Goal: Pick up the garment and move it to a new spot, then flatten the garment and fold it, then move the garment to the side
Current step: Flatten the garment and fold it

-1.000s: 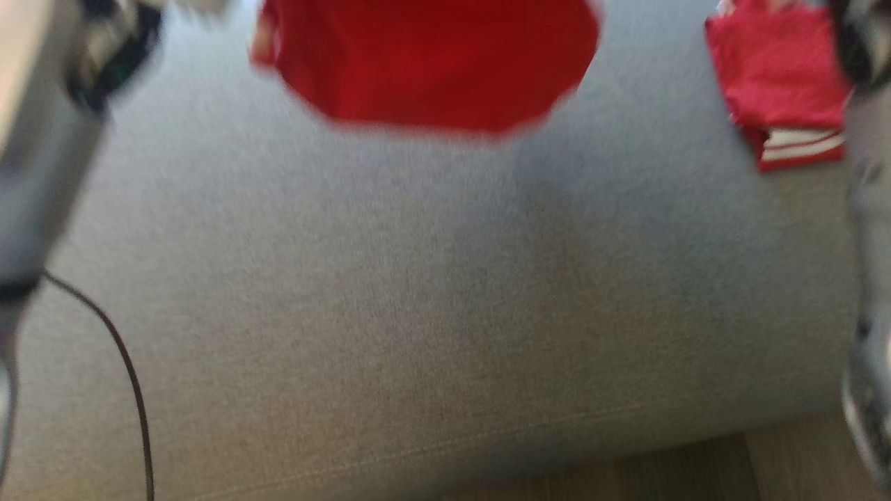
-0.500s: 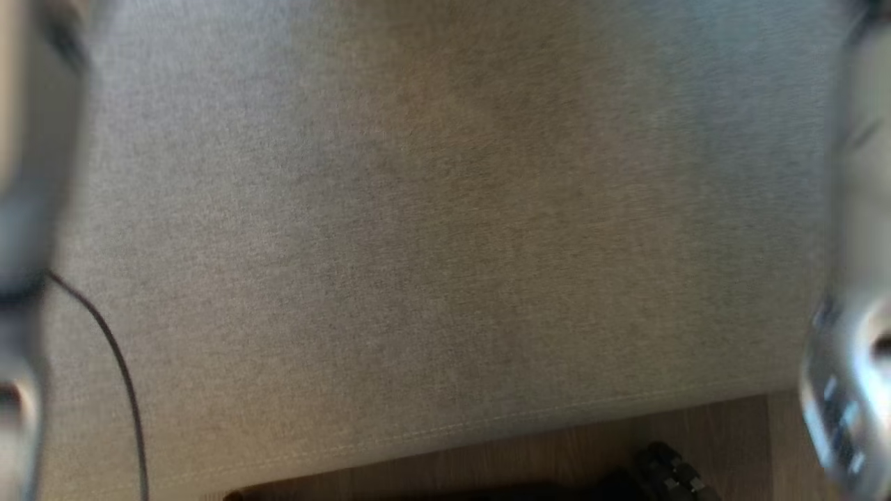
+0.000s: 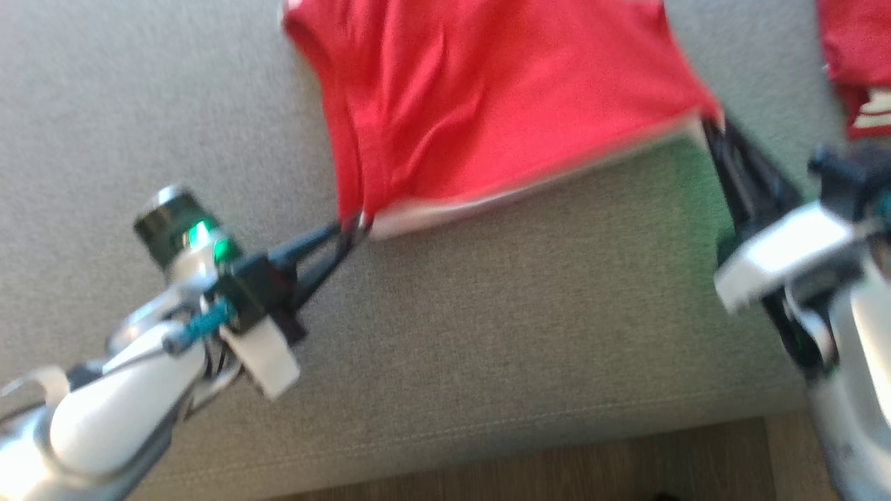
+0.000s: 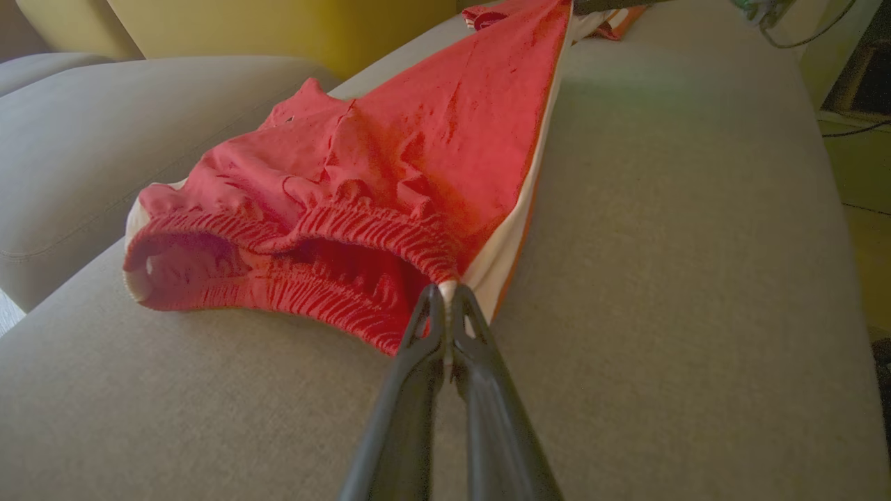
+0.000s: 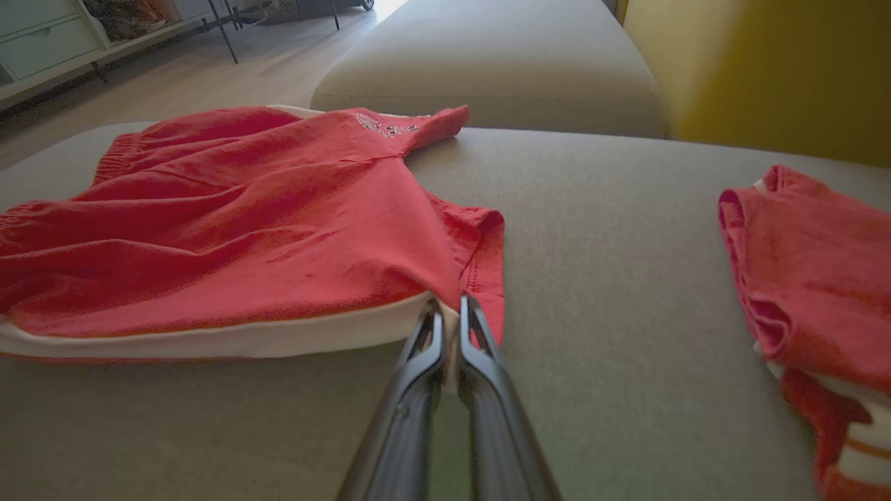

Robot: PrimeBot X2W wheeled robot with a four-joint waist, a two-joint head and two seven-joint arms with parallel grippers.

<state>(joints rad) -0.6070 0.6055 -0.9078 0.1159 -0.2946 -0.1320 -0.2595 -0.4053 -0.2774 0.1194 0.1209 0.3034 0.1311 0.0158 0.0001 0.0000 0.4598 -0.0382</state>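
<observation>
The garment (image 3: 487,104) is a pair of red shorts with a white side stripe, spread on the grey cushion at the upper middle of the head view. My left gripper (image 3: 351,229) is shut on its near left corner, at the gathered waistband (image 4: 362,229) in the left wrist view. My right gripper (image 3: 710,129) is shut on the near right corner, at the leg hem (image 5: 480,264) in the right wrist view. The white stripe (image 5: 209,341) runs taut between the two grips.
A second red garment with white stripes (image 3: 860,69) lies folded at the far right of the cushion (image 3: 487,334). The cushion's front edge and the wooden floor (image 3: 557,473) are at the bottom. A yellow backrest (image 5: 766,69) stands behind, another grey cushion (image 5: 487,62) beyond.
Both my arms have come down. Both grippers now show in the head view, holding the shorts' near edge stretched over the cushion.
</observation>
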